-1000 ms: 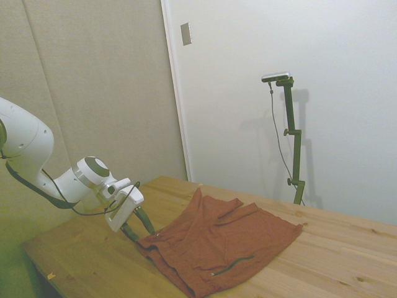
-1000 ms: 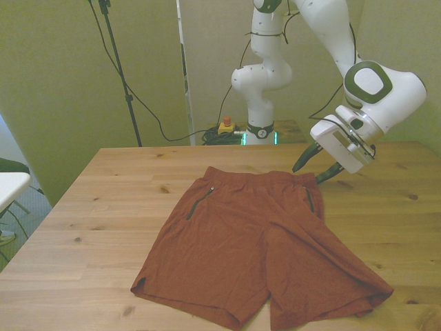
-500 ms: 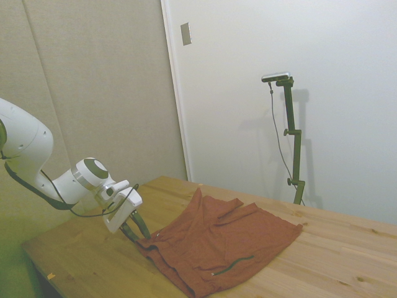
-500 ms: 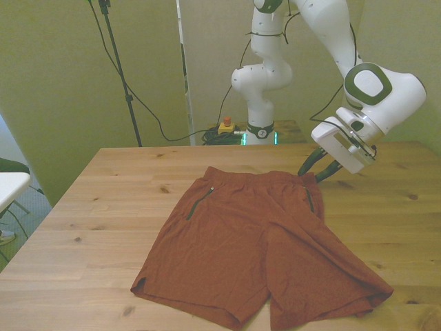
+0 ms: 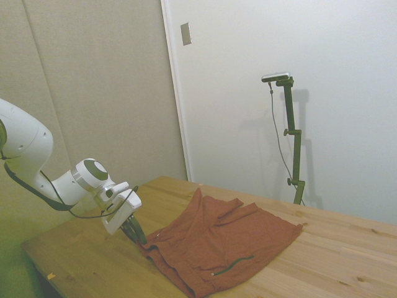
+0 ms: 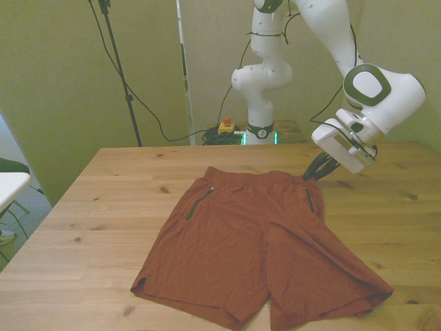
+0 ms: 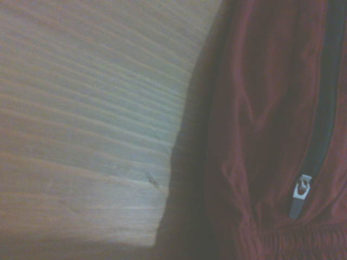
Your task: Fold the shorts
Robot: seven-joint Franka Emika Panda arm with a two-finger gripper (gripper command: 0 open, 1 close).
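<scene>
The rust-red shorts (image 6: 255, 241) lie spread flat on the wooden table (image 6: 103, 207), waistband toward the far edge and legs toward the near edge. My gripper (image 6: 311, 174) is down at the waistband corner on the front view's right, its fingers partly closed on the fabric edge. In the side view the shorts (image 5: 217, 239) lie on the table (image 5: 347, 261) with my gripper (image 5: 139, 239) at their left corner. The wrist view shows the shorts (image 7: 260, 108) up close, with a dark zipper and its metal pull (image 7: 299, 195) beside bare table (image 7: 81, 108).
Bare wood surrounds the shorts on all sides, widest on the front view's left. A yellow and red button box (image 6: 225, 126) and cables sit behind the table's far edge. A white object (image 6: 10, 183) shows at the front view's left edge.
The fingers stood apart a second ago and have partly closed. The gripper has also sunk lower onto the waistband corner. The shorts lie as before.
</scene>
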